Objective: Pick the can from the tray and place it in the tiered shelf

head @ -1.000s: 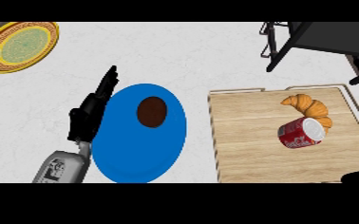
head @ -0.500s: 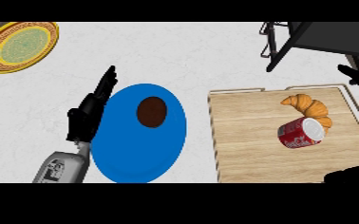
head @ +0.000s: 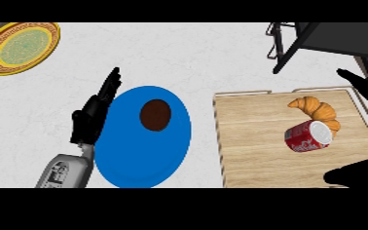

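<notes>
A red can point(head: 307, 137) stands upright on the wooden tray point(head: 251, 156), just below a croissant point(head: 315, 108). The black tiered shelf point(head: 316, 38) stands at the top right, beyond the tray. Only parts of my right hand point(head: 349, 175) show at the right edge: a dark part below the can and fingers point(head: 355, 79) above the tray's far right corner. They are spread wide apart and touch nothing. My left hand point(head: 92, 118) rests open, fingers up, beside the blue plate's left rim.
A blue plate point(head: 129, 151) with a brown round piece point(head: 155, 114) on it lies left of the tray. A yellow plate with a green centre point(head: 25, 46) sits at the top left corner.
My right hand has come further into view at the right edge, its fingers now showing above the tray. The can, croissant and left hand have not moved.
</notes>
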